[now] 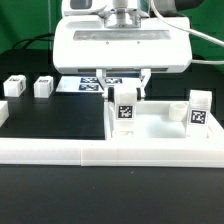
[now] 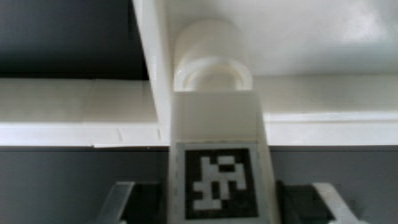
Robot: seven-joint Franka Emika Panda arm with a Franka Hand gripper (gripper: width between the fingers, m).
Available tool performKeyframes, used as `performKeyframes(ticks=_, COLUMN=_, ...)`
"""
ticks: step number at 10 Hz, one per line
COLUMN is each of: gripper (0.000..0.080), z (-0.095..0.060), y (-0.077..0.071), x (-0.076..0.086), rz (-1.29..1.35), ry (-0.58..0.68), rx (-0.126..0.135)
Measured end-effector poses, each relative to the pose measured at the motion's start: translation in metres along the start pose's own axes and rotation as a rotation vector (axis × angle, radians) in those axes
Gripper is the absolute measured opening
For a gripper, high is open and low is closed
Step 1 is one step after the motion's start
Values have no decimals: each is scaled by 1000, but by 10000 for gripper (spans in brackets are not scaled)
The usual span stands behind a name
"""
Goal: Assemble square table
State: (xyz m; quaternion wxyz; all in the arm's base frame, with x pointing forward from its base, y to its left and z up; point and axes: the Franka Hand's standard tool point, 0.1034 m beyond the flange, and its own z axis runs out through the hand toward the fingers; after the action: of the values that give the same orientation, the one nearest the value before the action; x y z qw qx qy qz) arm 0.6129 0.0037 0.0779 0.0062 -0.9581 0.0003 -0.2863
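The white square tabletop lies flat against the front rail. One tagged leg stands upright on its left part, and a second leg stands at its right corner. My gripper hangs over the left leg, closed on it, with a finger on each side of it. In the wrist view this leg fills the middle, tag facing the camera. My gripper holds it between the fingers. Two loose legs lie on the black table at the exterior view's left.
The long white border rail runs across the front of the tabletop. The marker board lies behind the gripper. A white piece shows at the exterior view's left edge.
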Motion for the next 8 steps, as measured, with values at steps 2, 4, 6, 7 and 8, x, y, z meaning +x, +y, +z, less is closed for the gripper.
performKeyframes(ticks=2, gripper=290, z=1, y=0, x=-1, rz=-1, ry=-3, rx=1)
performKeyframes(ticks=4, gripper=584, z=1, y=0, x=-1, rz=-1, ry=-4, rx=1)
performKeyframes(ticks=6, gripper=635, z=1, y=0, x=-1, rz=-1, ry=-4, rx=1)
performKeyframes(ticks=7, gripper=647, z=1, y=0, x=-1, rz=-1, ry=-4, rx=1)
performKeyframes(ticks=8, gripper=647, z=1, y=0, x=-1, rz=-1, ry=-4, rx=2)
